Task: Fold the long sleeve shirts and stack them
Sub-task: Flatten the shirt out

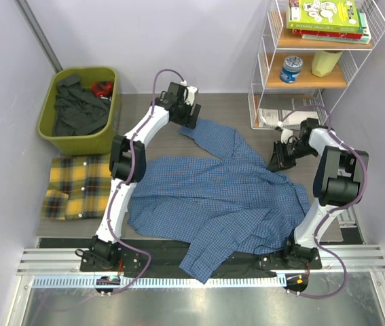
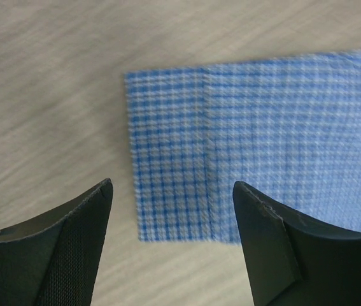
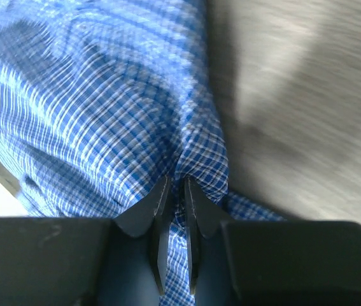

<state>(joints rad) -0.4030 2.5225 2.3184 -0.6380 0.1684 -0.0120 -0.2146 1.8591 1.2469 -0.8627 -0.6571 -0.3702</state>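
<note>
Sprawling over grey wood-grain table (image 1: 227, 109) between lilac walls (image 1: 178, 34), blue shirt (image 1: 212, 197) pinched by right claw (image 3: 175, 185), left claw (image 2: 172, 186) gaping.

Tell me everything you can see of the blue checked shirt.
The blue shirt is thin woven cloth with a fine blue-and-white check. It lies spread out, rumpled and unfolded across the table, with one corner reaching over the near edge. One sleeve runs toward the far side. Its flat cuff lies below the open left gripper, not gripped. The right gripper is shut on a pinched fold at the shirt's right edge.
</note>
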